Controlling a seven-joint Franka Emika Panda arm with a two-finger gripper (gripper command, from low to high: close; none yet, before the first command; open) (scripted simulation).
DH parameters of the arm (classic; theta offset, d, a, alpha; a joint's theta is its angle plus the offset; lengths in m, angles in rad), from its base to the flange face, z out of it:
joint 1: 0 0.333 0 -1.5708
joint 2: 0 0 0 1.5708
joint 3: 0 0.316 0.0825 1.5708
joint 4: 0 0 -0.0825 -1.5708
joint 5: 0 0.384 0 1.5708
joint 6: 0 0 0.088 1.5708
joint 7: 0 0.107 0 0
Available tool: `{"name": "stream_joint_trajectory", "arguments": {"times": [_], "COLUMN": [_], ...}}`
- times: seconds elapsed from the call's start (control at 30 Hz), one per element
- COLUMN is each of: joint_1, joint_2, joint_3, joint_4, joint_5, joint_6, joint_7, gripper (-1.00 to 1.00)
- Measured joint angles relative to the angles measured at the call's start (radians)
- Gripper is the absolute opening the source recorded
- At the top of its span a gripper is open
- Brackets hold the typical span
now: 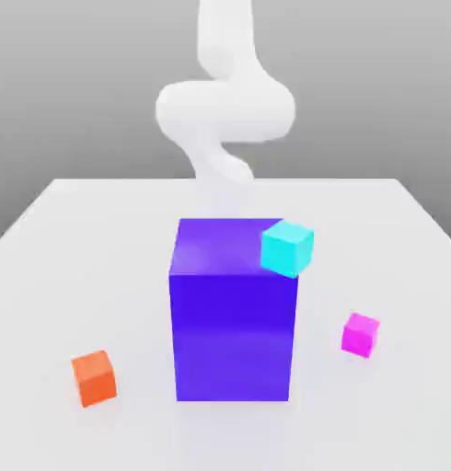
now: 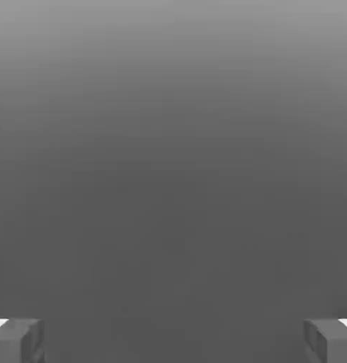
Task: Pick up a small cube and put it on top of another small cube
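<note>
Magenta-pink small cube point(image 1: 360, 334) is seen resting on the white surface point(image 1: 73, 230), on the exterior view's right of the tall purple block point(image 1: 233, 313) and apart from it. An orange cube point(image 1: 94, 377) lies on the surface on the exterior view's left of the block, and a cyan cube point(image 1: 287, 246) is seen at the block's upper right corner; whether it sits on the block's top or on the surface behind cannot be told. The white arm point(image 1: 225, 110) is raised behind the block. In the hand view the end effector point(image 2: 173, 342) is shown spread wide, its fingers point(image 2: 17, 340) at opposite edges with nothing held between them, and only plain grey lies ahead.

No grasp is judged to have been started. Risks from here: the purple block stands between the arm and the near cubes, so a low approach could strike it or knock the cyan cube; the small cube could be pushed aside if the descent is off centre; a stack on another equally small cube could topple if release is misaligned.

No containers are present, so nothing is held in any
</note>
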Motion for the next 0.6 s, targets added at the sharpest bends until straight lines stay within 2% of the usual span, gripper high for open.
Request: {"name": "stream_joint_trajectory", "arguments": {"times": [0.6], "joint_1": [0.390], "joint_2": [0.672], "joint_3": [0.244], "joint_4": [-0.514], "joint_5": [0.018], "joint_6": [0.503], "joint_7": [-0.289], "gripper": [0.00]}}
